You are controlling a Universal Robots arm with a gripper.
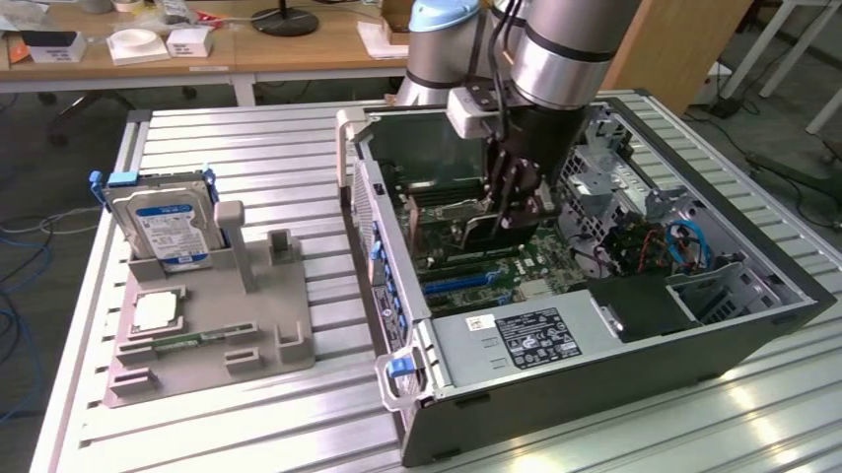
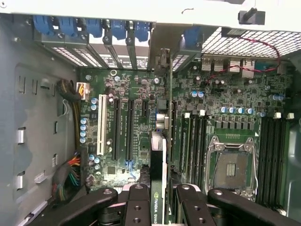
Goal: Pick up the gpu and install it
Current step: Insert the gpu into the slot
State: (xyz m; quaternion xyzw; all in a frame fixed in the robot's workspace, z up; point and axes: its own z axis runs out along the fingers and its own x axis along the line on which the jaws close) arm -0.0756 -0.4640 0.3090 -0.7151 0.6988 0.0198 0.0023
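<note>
Slatted metal table (image 1: pixel 237 148), open computer case (image 1: pixel 736 340): you see the gripper (image 2: pixel 159 197) clamped on the gpu (image 2: pixel 158 155), card edge-on above the motherboard (image 2: pixel 225 99), long axis running 6 to 12 o'clock toward the blue slot clips (image 2: pixel 117 30).

One open computer case (image 1: pixel 736 340) is lying at three o'clock, one grey fixture tray (image 1: pixel 211 340) at nine. On the tray are sitting one hard drive (image 1: pixel 165 229), one processor chip (image 1: pixel 156 311) and one memory strip (image 1: pixel 184 342). One gpu (image 2: pixel 158 188) is standing between one gripper's (image 2: pixel 160 197) fingers.
</note>
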